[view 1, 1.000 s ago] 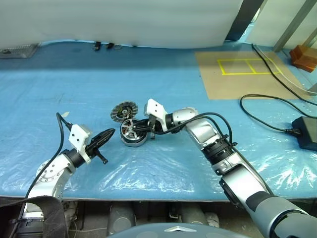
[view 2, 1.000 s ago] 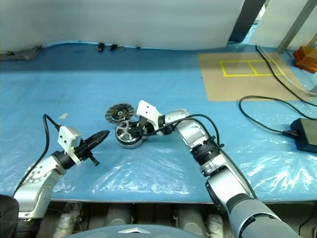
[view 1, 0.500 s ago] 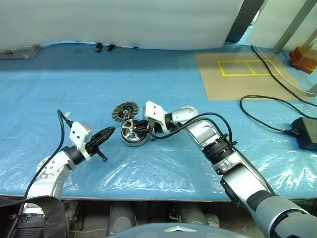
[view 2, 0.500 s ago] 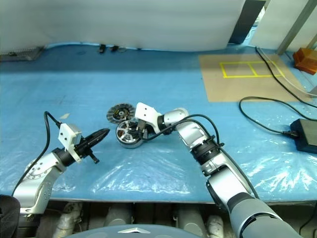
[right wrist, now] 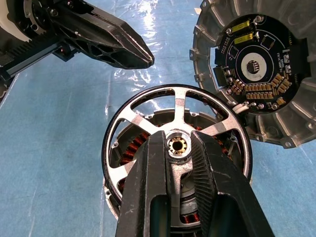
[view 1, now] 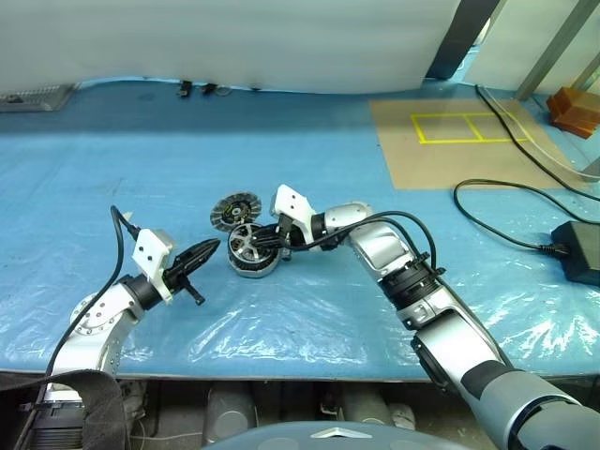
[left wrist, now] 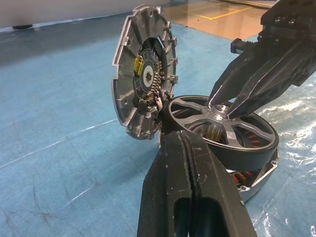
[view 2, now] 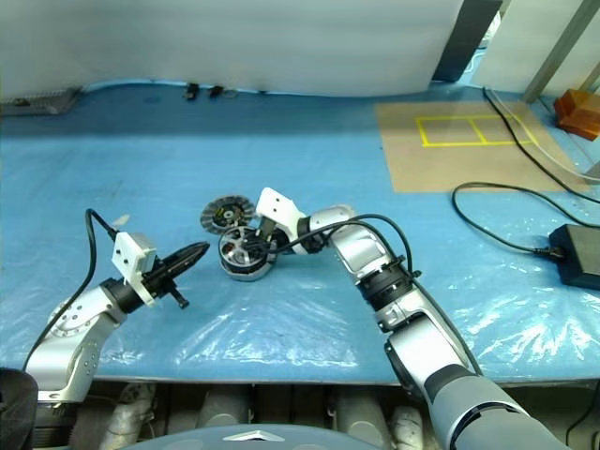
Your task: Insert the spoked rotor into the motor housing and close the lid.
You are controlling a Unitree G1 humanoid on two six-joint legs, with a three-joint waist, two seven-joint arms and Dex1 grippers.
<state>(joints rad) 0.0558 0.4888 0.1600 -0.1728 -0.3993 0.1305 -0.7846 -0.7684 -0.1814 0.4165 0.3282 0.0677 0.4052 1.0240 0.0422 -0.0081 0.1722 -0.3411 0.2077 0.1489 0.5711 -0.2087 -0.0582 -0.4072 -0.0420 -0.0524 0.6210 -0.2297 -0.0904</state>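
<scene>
The spoked rotor [right wrist: 176, 106], black-rimmed with silver spokes, lies slightly tilted on top of the motor housing [left wrist: 256, 174], whose copper windings show between the spokes. My right gripper [right wrist: 177, 143] is shut on the rotor's hub and reaches in from the right [view 1: 257, 246]. The lid [view 1: 233, 209] leans on edge against the far side of the housing, its circuit-board face towards me [left wrist: 143, 84]. My left gripper [view 1: 212, 247] is shut and empty, its tip a short way left of the housing and pointing at it.
A blue plastic-covered table [view 1: 141, 169] holds everything, and its front edge runs close below my arms. A brown board with yellow tape [view 1: 450, 131] lies at the back right. A black cable and power brick [view 1: 574, 251] sit at the right.
</scene>
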